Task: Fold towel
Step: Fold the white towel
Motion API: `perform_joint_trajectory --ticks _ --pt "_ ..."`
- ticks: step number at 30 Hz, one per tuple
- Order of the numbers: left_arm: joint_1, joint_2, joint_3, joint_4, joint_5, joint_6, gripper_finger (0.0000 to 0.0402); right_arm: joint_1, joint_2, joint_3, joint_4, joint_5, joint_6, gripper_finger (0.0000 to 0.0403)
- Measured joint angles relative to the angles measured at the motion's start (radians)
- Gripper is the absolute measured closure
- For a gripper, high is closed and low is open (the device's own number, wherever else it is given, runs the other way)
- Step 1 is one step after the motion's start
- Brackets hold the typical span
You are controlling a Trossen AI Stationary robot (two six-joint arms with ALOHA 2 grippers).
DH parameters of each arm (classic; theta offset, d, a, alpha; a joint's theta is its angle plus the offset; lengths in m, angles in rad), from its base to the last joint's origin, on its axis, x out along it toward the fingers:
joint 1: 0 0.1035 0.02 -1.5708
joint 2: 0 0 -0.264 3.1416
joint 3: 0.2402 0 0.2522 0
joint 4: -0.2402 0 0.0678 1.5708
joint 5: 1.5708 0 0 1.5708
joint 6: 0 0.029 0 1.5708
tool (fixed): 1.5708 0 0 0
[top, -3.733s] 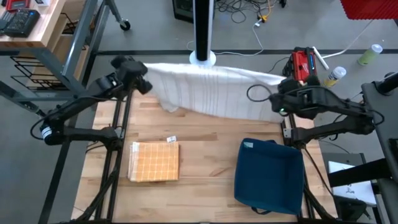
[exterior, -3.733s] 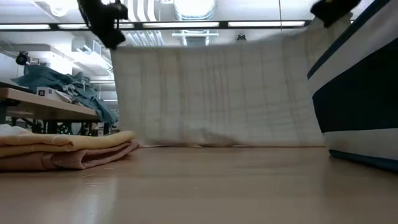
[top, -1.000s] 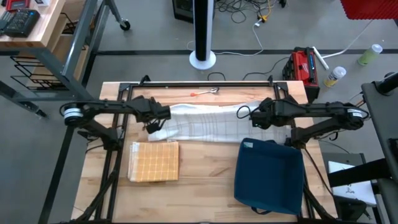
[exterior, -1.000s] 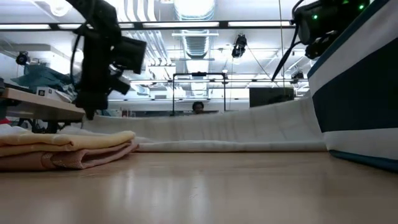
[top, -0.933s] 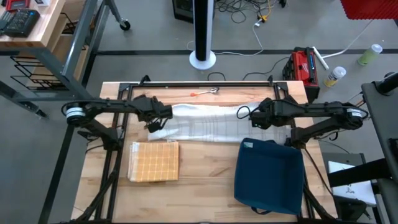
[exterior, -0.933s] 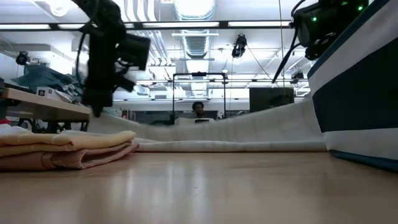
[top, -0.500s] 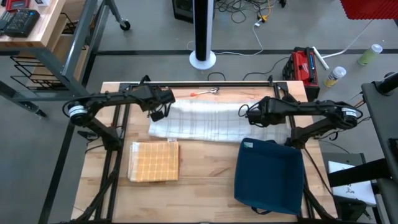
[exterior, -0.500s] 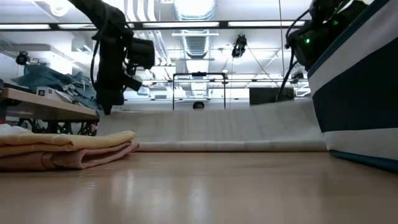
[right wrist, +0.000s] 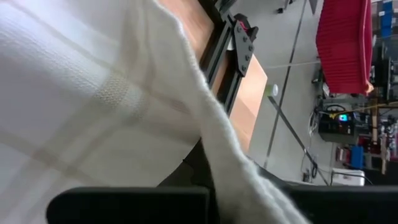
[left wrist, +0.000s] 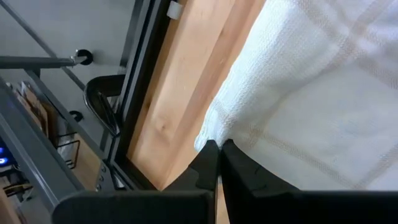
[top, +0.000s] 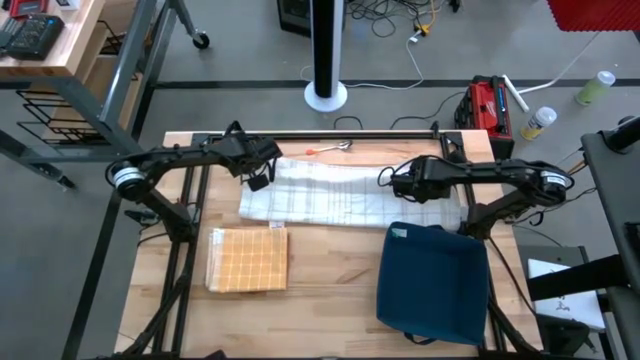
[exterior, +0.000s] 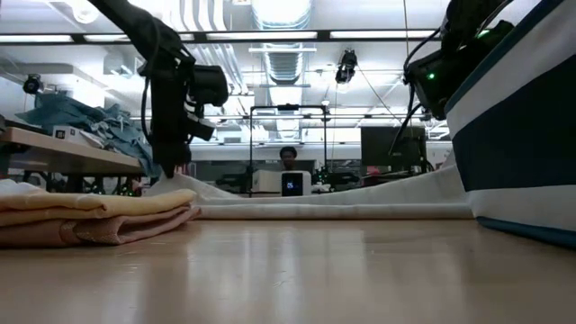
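Note:
The white towel (top: 340, 195) with faint check lines lies spread across the table's far half. Most of it lies flat, and its far edge (exterior: 396, 184) is raised toward both hands. My left gripper (top: 262, 177) is at the towel's far left corner, shut on it. My right gripper (top: 402, 188) is at the far right end, shut on the cloth. In the right wrist view the towel (right wrist: 81, 93) passes between the fingers, which stay in sight. My left gripper pinches the towel's far left corner (left wrist: 208, 135) between its two fingers, slanting down from the left. The corner is held just above the wood while the cloth beyond lies on the table. My right gripper holds the towel's far right end (right wrist: 217, 149), slanting down from the right. The cloth passes between the fingers and hides the place of contact. From there the edge sags down to the table.
A folded yellow towel (top: 247, 258) lies near the left front. A dark blue bin (top: 432, 280) stands at the right front, close to the white towel's right end. A small red-handled tool (top: 335, 147) lies by the far rail.
Both grippers have sunk, and the left one has shifted slightly and turned. The towel's held edge has come down from its raised arc, and the cloth now lies wider toward the far edge. Its near edge has moved toward the front.

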Motion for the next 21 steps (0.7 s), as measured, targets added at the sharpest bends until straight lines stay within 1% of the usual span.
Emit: perform_joint_trajectory --ticks 4,8,10,14,18,21 --pt "0.007 0.014 -0.001 0.006 -0.001 0.000 0.0400 -0.008 0.009 0.000 0.003 0.000 0.000 0.0403" --pt "0.009 0.019 -0.004 0.002 -0.011 -0.025 0.0376 -0.008 0.006 0.000 0.002 0.000 -0.008 0.0393" --pt "0.009 0.019 -0.006 -0.024 -0.019 -0.033 0.0357 -0.008 0.002 0.000 -0.005 0.000 -0.014 0.0378" --pt "0.009 0.019 -0.006 -0.078 -0.090 -0.051 0.0317 -0.008 0.001 0.000 -0.038 0.001 -0.013 0.0336" --pt "0.009 -0.001 -0.006 -0.105 -0.088 -0.058 0.0285 -0.008 0.001 0.005 -0.073 0.028 0.020 0.0295" --pt "0.006 -0.036 0.003 -0.116 -0.070 -0.075 0.0270 -0.008 -0.009 0.027 -0.116 0.065 0.054 0.0270"
